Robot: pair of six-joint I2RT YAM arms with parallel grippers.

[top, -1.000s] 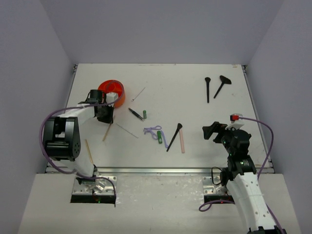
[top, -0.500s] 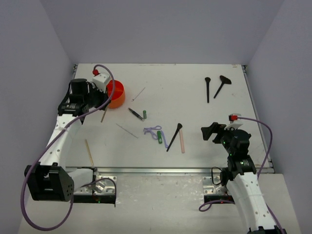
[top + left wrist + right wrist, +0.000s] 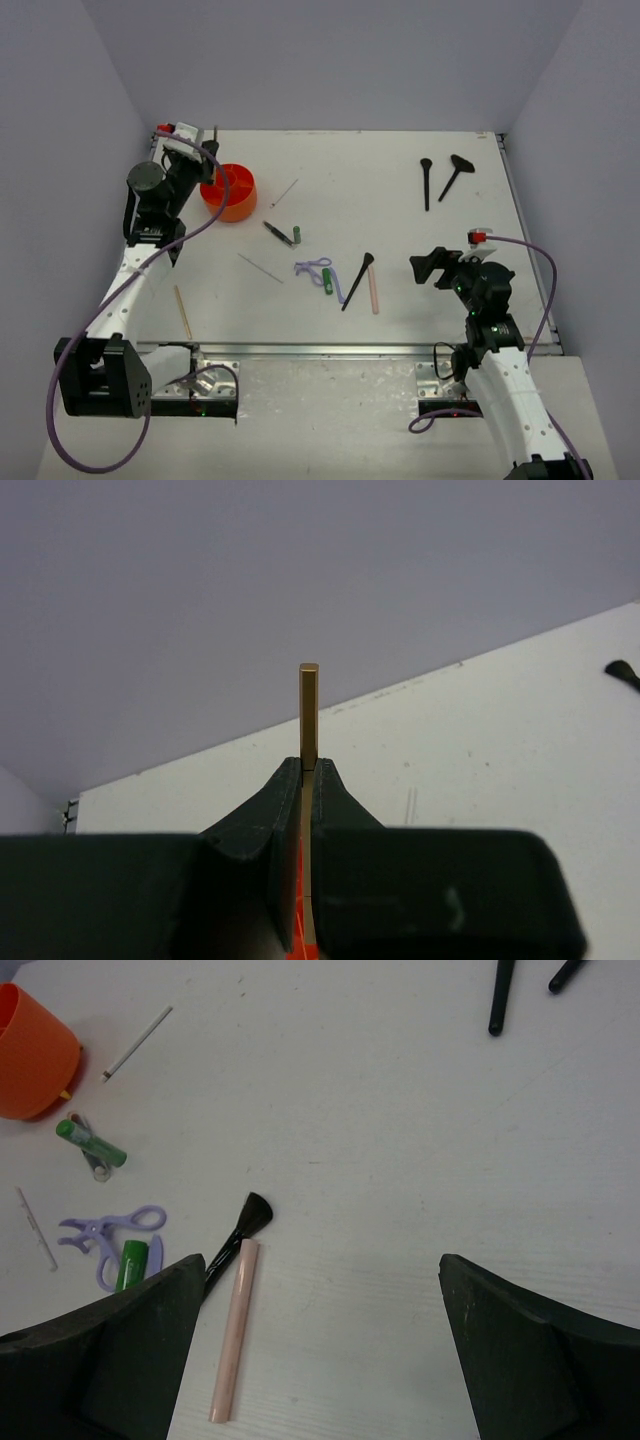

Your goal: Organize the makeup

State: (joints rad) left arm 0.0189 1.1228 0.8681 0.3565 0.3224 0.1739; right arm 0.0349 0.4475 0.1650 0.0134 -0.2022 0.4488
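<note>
My left gripper (image 3: pixel 207 152) is shut on a thin tan stick (image 3: pixel 309 710) that points upward, just behind and left of the round orange tub (image 3: pixel 228 192); orange shows below the fingers in the left wrist view, where the gripper (image 3: pixel 309 765) is closed. My right gripper (image 3: pixel 432 268) is open and empty, and in its wrist view (image 3: pixel 320 1260) hovers right of a pink stick (image 3: pixel 234 1330) and a black brush (image 3: pixel 240 1230). A lilac looped tool (image 3: pixel 318 268), green tubes (image 3: pixel 327 280) (image 3: pixel 298 236), a dark pencil (image 3: pixel 278 233) and thin pale sticks (image 3: pixel 284 192) (image 3: pixel 260 268) lie mid-table.
Two black brushes (image 3: pixel 426 183) (image 3: pixel 455 175) lie at the far right. Another tan stick (image 3: pixel 182 312) lies near the front left edge. Grey walls enclose the table on three sides.
My left arm has swung up and back, carrying the tan stick from the table beside the tub to the tub's far-left side. The right arm has barely moved.
</note>
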